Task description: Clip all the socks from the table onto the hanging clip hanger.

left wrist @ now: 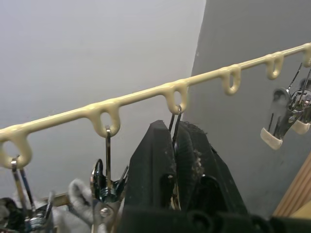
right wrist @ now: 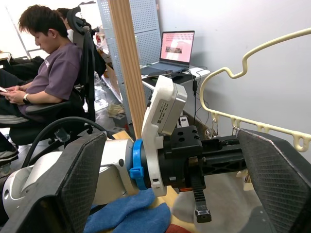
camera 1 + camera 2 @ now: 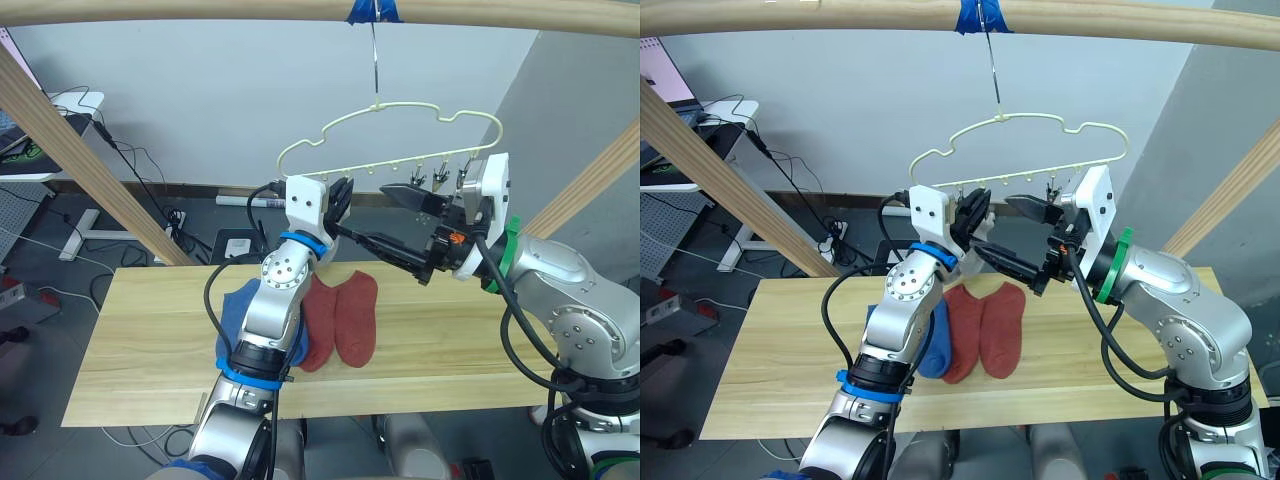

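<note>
Left wrist view: left gripper point(image 1: 176, 160) fingers are clenched on a metal clip point(image 1: 175, 122) hanging from the clip hanger point(image 3: 390, 140). Right gripper point(image 3: 395, 220) is spread wide, holding nothing, just beside the left one under the hanger. Two rust-red socks point(image 3: 345, 318) and two blue socks point(image 3: 240, 310) lie on the table point(image 3: 140, 350).

A pale wooden beam point(image 3: 300, 10) runs across the top of the scene with a strip of blue tape point(image 3: 374, 11) wrapped round it, and slanting wooden posts point(image 3: 80, 150) stand at the left and right. On the far left floor lie black cables point(image 3: 135, 160) and a white power strip point(image 3: 176, 217) against the grey wall. In the right wrist view a person point(image 2: 48, 68) in a purple shirt sits in a black chair, and an open laptop point(image 2: 176, 48) with a pink screen rests beyond a wooden post.
</note>
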`<move>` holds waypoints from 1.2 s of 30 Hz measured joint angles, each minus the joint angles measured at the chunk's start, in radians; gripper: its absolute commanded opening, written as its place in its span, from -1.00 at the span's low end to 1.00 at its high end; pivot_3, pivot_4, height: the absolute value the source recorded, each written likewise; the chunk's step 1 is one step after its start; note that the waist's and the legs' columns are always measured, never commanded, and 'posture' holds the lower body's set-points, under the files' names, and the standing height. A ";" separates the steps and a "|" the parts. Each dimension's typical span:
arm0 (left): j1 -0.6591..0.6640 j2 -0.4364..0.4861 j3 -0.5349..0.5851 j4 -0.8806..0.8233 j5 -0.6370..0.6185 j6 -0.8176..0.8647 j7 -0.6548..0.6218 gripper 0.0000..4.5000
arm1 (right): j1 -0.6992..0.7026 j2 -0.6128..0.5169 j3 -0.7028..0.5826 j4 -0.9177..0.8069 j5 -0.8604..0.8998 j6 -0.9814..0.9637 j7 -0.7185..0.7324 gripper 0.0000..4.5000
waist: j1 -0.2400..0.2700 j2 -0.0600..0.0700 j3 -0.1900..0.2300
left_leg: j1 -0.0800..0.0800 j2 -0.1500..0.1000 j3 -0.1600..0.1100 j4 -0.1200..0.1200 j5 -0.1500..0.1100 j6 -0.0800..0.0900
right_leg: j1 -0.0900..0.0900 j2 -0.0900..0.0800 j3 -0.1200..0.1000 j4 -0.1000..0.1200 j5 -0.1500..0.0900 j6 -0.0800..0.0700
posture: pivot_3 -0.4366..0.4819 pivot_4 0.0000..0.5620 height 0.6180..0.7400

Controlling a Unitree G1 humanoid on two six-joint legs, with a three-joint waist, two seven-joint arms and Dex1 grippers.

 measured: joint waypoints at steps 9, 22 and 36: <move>0.005 0.052 0.026 -0.118 -0.133 0.207 -0.096 -1.00 | 0.095 -0.075 0.034 0.037 -0.098 -0.002 -0.016 1.00 | 0.000 0.000 0.000 | 0.000 0.000 0.000 0.000 0.000 0.000 | 0.000 0.000 0.000 0.000 -0.001 0.002 | -0.41 -0.12 1.00; -0.131 0.403 0.365 -0.206 -0.756 1.073 -0.289 -1.00 | 0.110 0.120 0.411 0.499 -0.624 -0.264 -0.104 1.00 | -0.026 0.002 0.001 | 0.003 0.001 -0.001 -0.001 0.000 0.000 | -0.001 0.002 0.000 0.004 -0.003 0.004 | -0.34 -0.15 1.00; -0.122 0.423 0.355 -0.226 -0.811 1.099 -0.280 -1.00 | -0.079 0.362 0.487 1.121 -0.850 -0.492 -0.097 0.73 | -0.025 0.001 0.000 | 0.003 0.001 -0.001 -0.002 0.000 -0.001 | -0.001 0.001 0.000 0.004 0.000 -0.002 | -0.26 -0.14 1.00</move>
